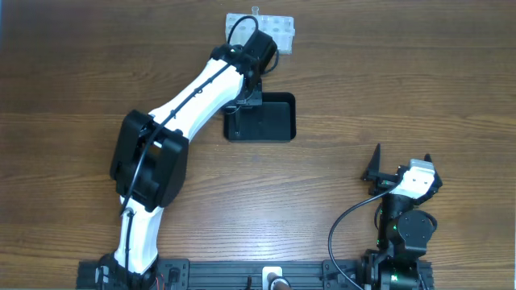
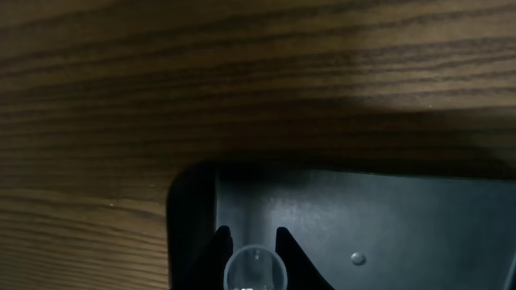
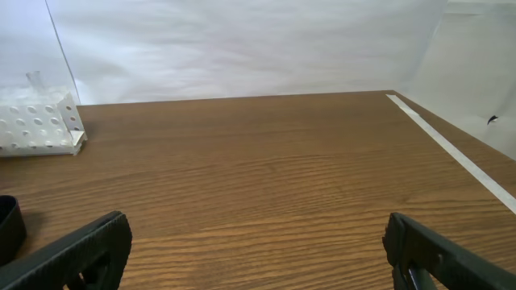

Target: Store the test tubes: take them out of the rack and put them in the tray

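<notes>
Black tray [image 1: 278, 121] lies right under left claw [image 2: 252, 238]; claw closed on clear test tube [image 2: 255, 270], seen end-on, long axis pointing down at tray corner. Rack [image 1: 278, 31] just beyond tray. Right claw [image 3: 258, 242] wide open, empty, well apart on worktop [image 1: 403, 80]

Rack [image 1: 282, 32] behind tray [image 1: 292, 121], test tube [image 2: 255, 270] over tray, near its corner

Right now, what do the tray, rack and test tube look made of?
Tray: probably black moulded plastic; smooth, faint sheen, rounded corner.
Rack: seemingly white plastic, matte, with rows of holes.
Test tube: clear, see-through rim; glass or plastic, cannot tell.
</notes>
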Controlling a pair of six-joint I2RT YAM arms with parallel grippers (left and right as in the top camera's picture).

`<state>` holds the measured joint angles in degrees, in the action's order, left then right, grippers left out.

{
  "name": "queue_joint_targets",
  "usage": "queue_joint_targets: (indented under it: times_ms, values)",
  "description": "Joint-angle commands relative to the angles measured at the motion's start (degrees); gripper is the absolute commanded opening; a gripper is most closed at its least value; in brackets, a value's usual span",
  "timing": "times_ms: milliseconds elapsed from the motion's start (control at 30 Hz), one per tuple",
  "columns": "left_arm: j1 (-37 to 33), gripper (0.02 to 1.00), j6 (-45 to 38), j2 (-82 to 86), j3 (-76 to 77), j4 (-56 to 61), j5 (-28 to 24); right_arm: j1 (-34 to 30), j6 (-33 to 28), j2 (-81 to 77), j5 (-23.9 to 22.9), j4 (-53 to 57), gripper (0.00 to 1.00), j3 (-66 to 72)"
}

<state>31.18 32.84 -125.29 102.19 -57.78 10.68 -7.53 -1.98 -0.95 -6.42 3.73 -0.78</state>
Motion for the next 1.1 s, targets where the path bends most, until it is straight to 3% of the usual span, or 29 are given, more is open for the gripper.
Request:
queue_joint_targets:
  times_ms: [33,267,433,500,567,633,700,833,1000,1100]
  values:
    - [0.22,0.187,0.66,-0.68,-0.2,-0.13,-1.03,0.0,-0.26,0.07,-0.52,-0.11,0.991,0.48]
    - [0.04,0.305,0.66,2.05,-0.2,-0.11,-0.33,0.0,-0.26,0.07,-0.52,-0.11,0.993,0.48]
    - [-0.39,0.343,0.61,7.93,-0.2,1.57,6.05,0.0,-0.26,0.07,-0.52,-0.11,0.993,0.48]
    - [-1.16,0.43,0.35,10.88,-0.2,4.98,10.23,0.0,-0.26,0.07,-0.5,-0.11,0.991,0.48]
    - [-2.49,0.676,-2.36,13.18,-0.2,10.64,12.35,0.0,-0.26,0.07,-0.52,-0.11,0.991,0.48]
    - [-4.24,0.761,-8.41,14.23,-0.2,18.21,11.85,0.0,-0.26,0.07,-0.52,-0.11,0.993,0.48]
    - [-6.12,0.79,-15.5,14.25,-0.2,25.73,9.42,0.0,-0.26,0.07,-0.52,-0.11,0.991,0.48]
    - [-10.71,0.809,-26.71,12.24,-0.2,36.83,-2.29,0.0,-0.26,0.07,-0.52,-0.11,0.991,0.48]
    - [-14.64,0.847,-33.14,7.45,-0.2,45.64,-12.52,0.0,-0.26,0.07,-0.52,-0.13,0.991,0.48]
    - [-15.37,0.862,-35.95,4.02,-0.17,50.99,-15.74,0.0,-0.26,0.07,-0.52,-0.11,0.991,0.48]
